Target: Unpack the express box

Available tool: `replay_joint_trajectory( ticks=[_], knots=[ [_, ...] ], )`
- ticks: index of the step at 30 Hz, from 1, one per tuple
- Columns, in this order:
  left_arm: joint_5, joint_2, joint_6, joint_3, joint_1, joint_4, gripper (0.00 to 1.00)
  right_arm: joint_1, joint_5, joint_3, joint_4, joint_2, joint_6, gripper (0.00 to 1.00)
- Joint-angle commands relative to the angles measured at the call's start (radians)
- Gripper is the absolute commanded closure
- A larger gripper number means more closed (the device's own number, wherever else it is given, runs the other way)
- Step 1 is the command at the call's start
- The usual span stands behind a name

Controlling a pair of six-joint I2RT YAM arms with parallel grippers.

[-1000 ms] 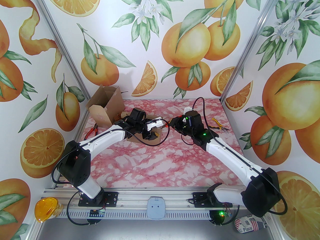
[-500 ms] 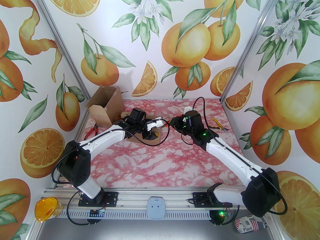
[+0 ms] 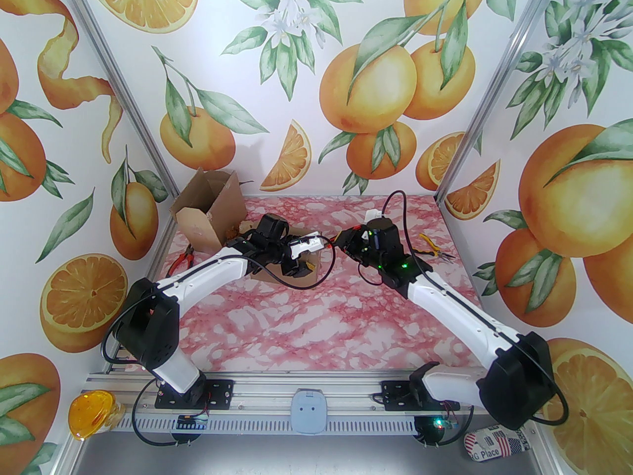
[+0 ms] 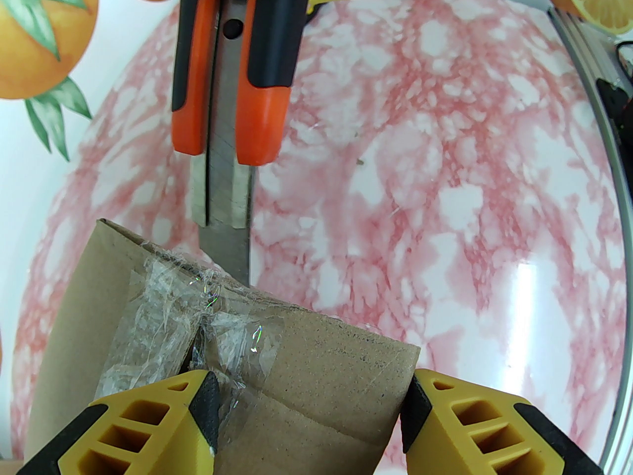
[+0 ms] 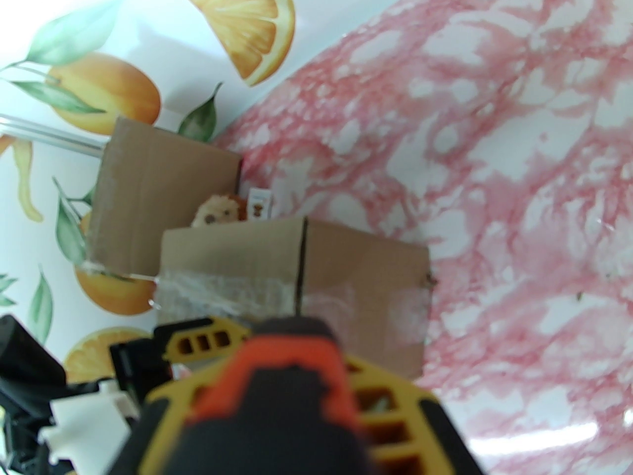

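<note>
Left claw (image 4: 310, 403): clenched across the small taped brown cardboard box (image 4: 316, 359) on the pink marbled surface (image 3: 321, 324); firm hold needed so nothing slides under the cut.
Blade: tip of the orange-and-black utility knife (image 4: 227, 82) at the box's far edge, by the crumpled clear tape (image 4: 163, 295); best run shallow along the seam, clear of the yellow fingers (image 4: 148, 428).
Right claw (image 5: 296, 359): clamped on the knife handle; steady, straight pull advised.
Risk: probably snagging in tape, or cutting contents.
Boxes: two, with an open brown cardboard box (image 3: 207, 211) back left and the taped one centre.
Pliers: two, red-handled pliers (image 3: 180, 262) left, yellow-handled pliers (image 3: 430, 248) right.
Knife: one.
Tan plush toy (image 5: 217, 213): one, beside the open box.
</note>
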Motion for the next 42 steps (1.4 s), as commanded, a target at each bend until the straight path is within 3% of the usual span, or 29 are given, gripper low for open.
replay_joint_trajectory(
  ticks=[1,18,31,38,42],
  knots=[
    [-0.015,-0.007,-0.011,-0.026,0.01,-0.056,0.38,0.004,0.003,0.009,0.043,0.023,0.014,1.0],
    [-0.019,-0.005,-0.009,-0.025,0.01,-0.058,0.39,0.008,0.035,0.022,-0.026,0.014,-0.028,1.0],
    [-0.036,0.004,-0.041,-0.018,0.004,0.001,0.44,0.08,0.069,0.189,-0.255,0.117,-0.192,1.0],
    [-0.062,0.023,-0.058,-0.02,0.001,0.029,0.48,0.092,0.007,0.165,-0.232,0.159,-0.128,1.0],
    [-0.077,0.037,-0.064,-0.01,0.001,0.037,0.5,0.102,0.04,0.177,-0.269,0.157,-0.149,1.0]
  ],
)
